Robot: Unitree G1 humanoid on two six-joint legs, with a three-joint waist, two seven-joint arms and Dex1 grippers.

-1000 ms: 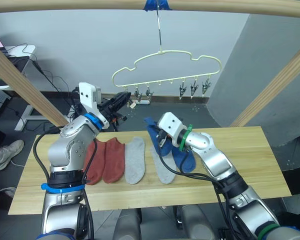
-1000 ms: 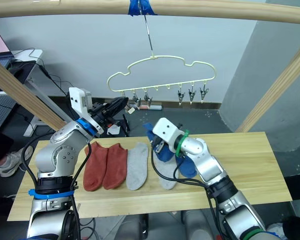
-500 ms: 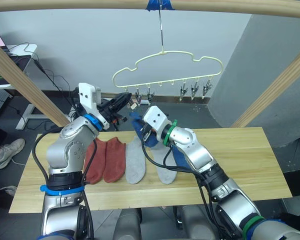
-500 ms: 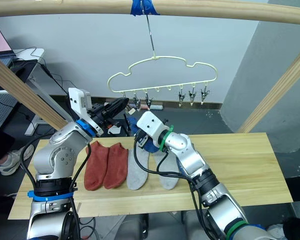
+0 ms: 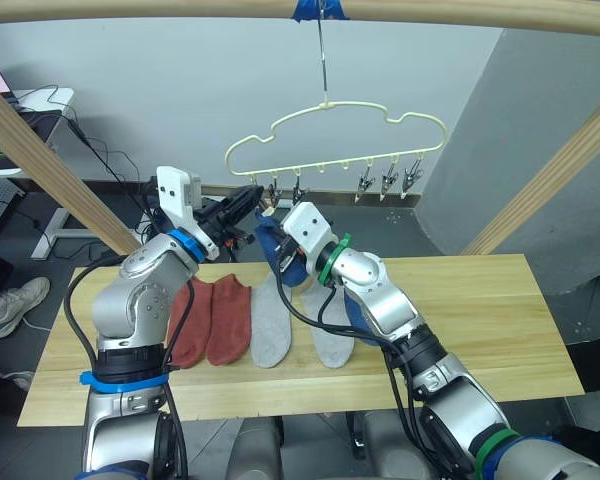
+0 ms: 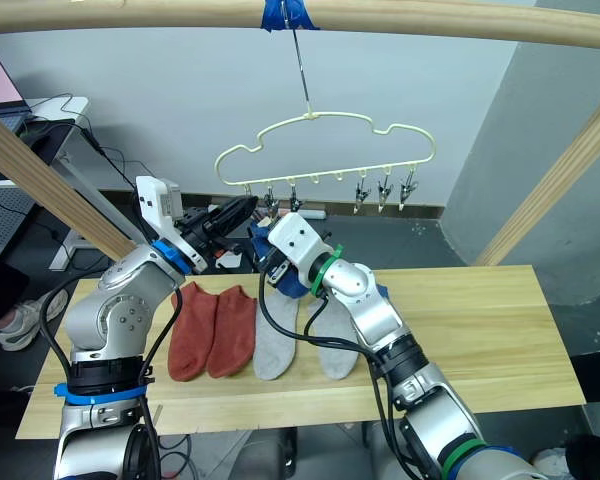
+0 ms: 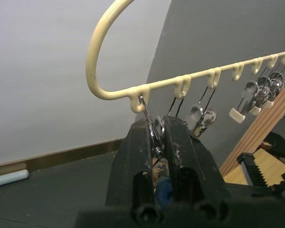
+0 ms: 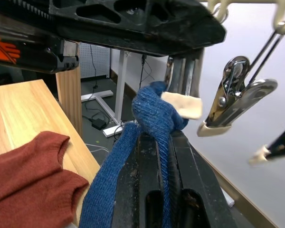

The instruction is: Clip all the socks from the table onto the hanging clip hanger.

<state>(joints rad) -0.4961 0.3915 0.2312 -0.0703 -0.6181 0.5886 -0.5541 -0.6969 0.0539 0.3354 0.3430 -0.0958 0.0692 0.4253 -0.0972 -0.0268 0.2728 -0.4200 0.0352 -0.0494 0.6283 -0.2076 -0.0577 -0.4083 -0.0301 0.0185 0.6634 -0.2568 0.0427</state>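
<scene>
Socks lie in a row on the table [image 5: 500, 330]: two rust-red socks [image 5: 212, 320] side by side at the robot's left, then a light grey sock [image 5: 271, 320], then a second grey sock [image 5: 332, 338], with a blue sock [image 5: 358, 318] partly hidden behind the right forearm. The other blue sock [image 8: 149, 118] is off the table, pinched between the pressed-together fingers of the right gripper [image 8: 156, 137] and raised to the end clip [image 7: 154, 135] at the left end of the clip hanger [image 5: 335, 135]. Its bunched top touches that clip's pale pad. The left gripper [image 7: 156, 124] has its fingers pressed together on this same end clip, squeezing it from both sides. The hanger hangs by its metal hook from a wooden pole [image 5: 180, 8] overhead, with the rest of its clips [image 5: 387, 180] hanging free along the lower wire. The two grippers meet just under the hanger's left end, above the table's far edge.
</scene>
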